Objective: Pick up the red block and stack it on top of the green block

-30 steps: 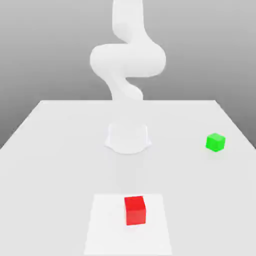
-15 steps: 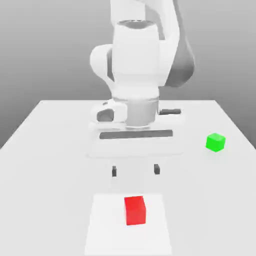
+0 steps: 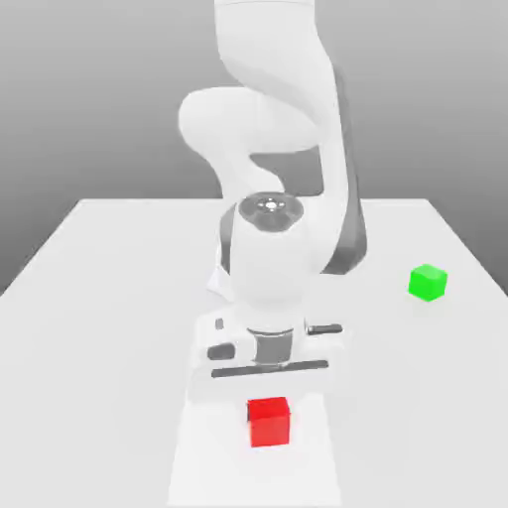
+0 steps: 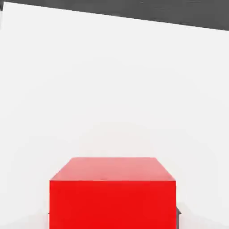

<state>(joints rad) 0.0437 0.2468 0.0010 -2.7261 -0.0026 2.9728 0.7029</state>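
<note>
While the red block (image 3: pixel 268 422) sits on the table's near edge, the gripper (image 3: pixel 269 397) appears clamped around it; next comes lifting toward the green block (image 3: pixel 428 283), well apart.

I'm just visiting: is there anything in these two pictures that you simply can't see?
Red block: its base is cut off by the picture's edge in the hand view.
Arm: its top is cut off by the exterior view's upper edge.
Table: in the exterior view the arm hides the stretch behind it.
Green block: its far sides face away in the exterior view.
</note>
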